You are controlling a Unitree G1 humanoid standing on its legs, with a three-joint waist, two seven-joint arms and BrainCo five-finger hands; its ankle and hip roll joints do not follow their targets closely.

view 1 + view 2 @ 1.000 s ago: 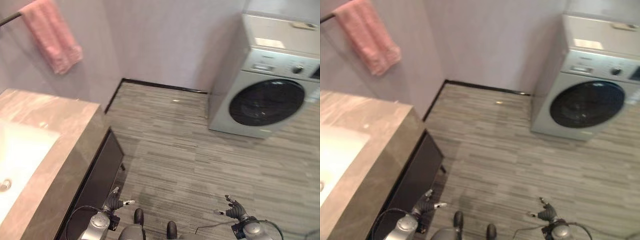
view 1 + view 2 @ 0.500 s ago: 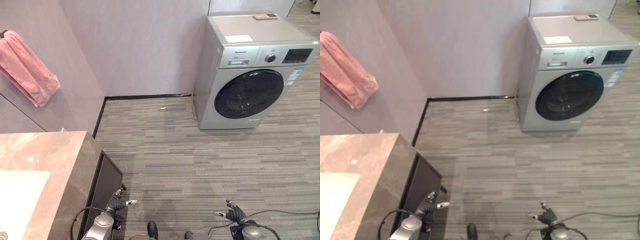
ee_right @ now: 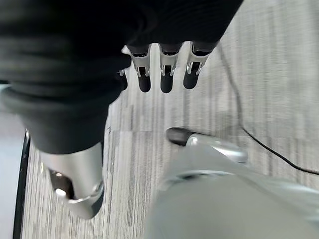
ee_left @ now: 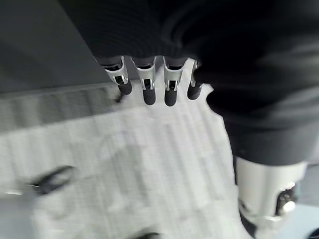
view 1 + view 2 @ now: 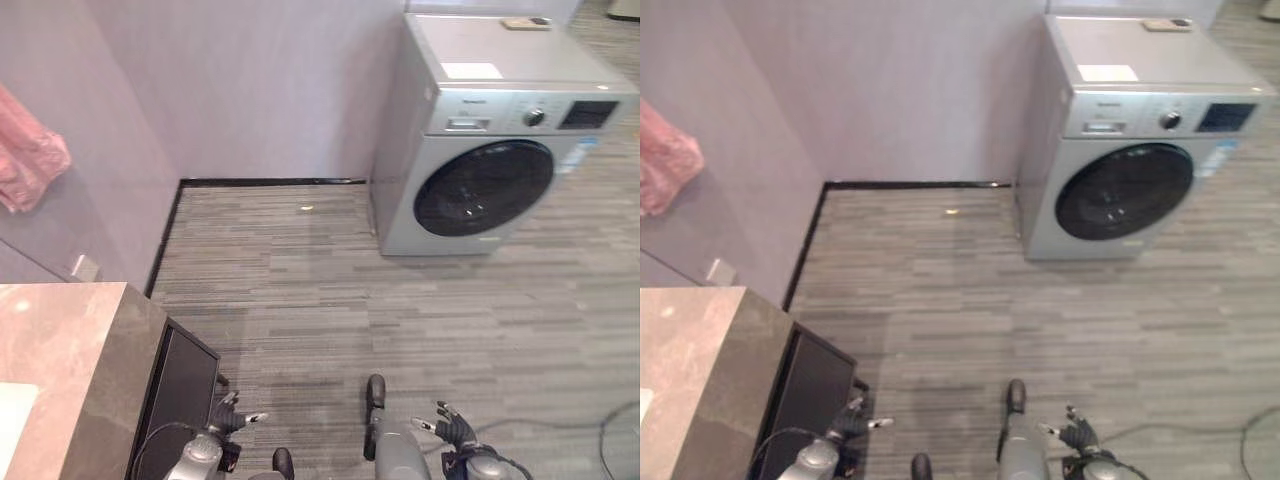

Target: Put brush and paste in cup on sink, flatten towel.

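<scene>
A pink towel (image 5: 25, 165) hangs on the wall at the far left, cut off by the view's edge. The stone countertop (image 5: 70, 340) lies at the lower left, with a white corner of the sink (image 5: 10, 405) at its edge. My left hand (image 5: 228, 420) hangs low beside the counter's dark cabinet, open and holding nothing. My right hand (image 5: 448, 428) hangs low over the floor at the lower right, open too. In the wrist views the left fingers (image 4: 144, 82) and the right fingers (image 3: 167, 74) are straight above the striped floor.
A silver washing machine (image 5: 490, 150) stands against the back wall at the right, with a small flat item (image 5: 525, 22) on top. A dark cabinet (image 5: 180, 390) sits under the counter. Grey striped floor (image 5: 320, 290) stretches between them. A wall socket (image 5: 85, 268) sits low on the left wall.
The camera has swung to the right: towel, counter and sink have slid toward the left edge and the washing machine sits more central. Both hands still hang low and open.
</scene>
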